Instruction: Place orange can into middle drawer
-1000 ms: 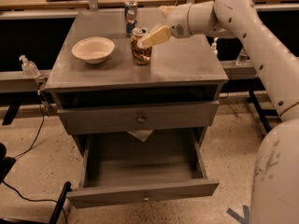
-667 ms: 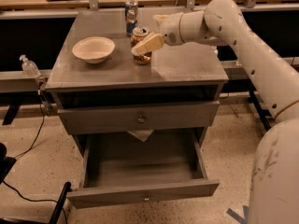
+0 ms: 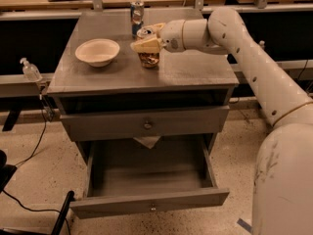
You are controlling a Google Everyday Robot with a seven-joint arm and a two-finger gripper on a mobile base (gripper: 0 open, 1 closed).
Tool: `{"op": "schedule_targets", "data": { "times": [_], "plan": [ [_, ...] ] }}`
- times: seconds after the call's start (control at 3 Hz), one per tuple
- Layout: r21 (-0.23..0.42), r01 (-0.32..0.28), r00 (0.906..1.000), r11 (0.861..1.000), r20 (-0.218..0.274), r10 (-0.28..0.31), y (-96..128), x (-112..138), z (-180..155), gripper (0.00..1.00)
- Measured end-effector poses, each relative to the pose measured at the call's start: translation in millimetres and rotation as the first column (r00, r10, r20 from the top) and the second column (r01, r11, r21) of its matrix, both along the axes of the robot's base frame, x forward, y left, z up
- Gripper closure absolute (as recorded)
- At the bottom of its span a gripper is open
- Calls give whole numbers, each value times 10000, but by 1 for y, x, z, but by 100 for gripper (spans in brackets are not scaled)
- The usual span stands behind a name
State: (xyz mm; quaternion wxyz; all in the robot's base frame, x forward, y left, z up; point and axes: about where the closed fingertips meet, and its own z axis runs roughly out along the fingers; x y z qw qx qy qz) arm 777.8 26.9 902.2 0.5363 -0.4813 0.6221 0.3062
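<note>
The orange can [image 3: 148, 58] stands upright on the grey cabinet top, right of centre, its silver top showing. My gripper [image 3: 149, 39] reaches in from the right and sits around the can's upper half, hiding part of its side. The can still rests on the top. The middle drawer [image 3: 151, 201] is pulled wide open at the bottom front, with a small knob on its low front, and its inside looks bare. The taller upper drawer front [image 3: 146, 124] above it is shut.
A white bowl [image 3: 97, 51] sits on the left of the cabinet top [image 3: 195, 72]. A slim blue-and-silver can [image 3: 137, 13] stands just behind the orange can. A clear bottle [image 3: 31, 70] stands on the rail at left. Cables lie on the floor at left.
My gripper has moved left from beside the orange can to around its upper half. The can has stayed in place on the top.
</note>
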Motion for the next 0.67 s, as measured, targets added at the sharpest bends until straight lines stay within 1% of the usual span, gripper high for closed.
{"op": "schedule_targets", "data": {
  "times": [0.33, 0.67],
  "plan": [
    [453, -431, 9991, 9980, 78, 428, 0, -7, 12, 70],
    [-160, -1000, 9937, 9949, 483, 1007, -23, -39, 33, 93]
  ]
}}
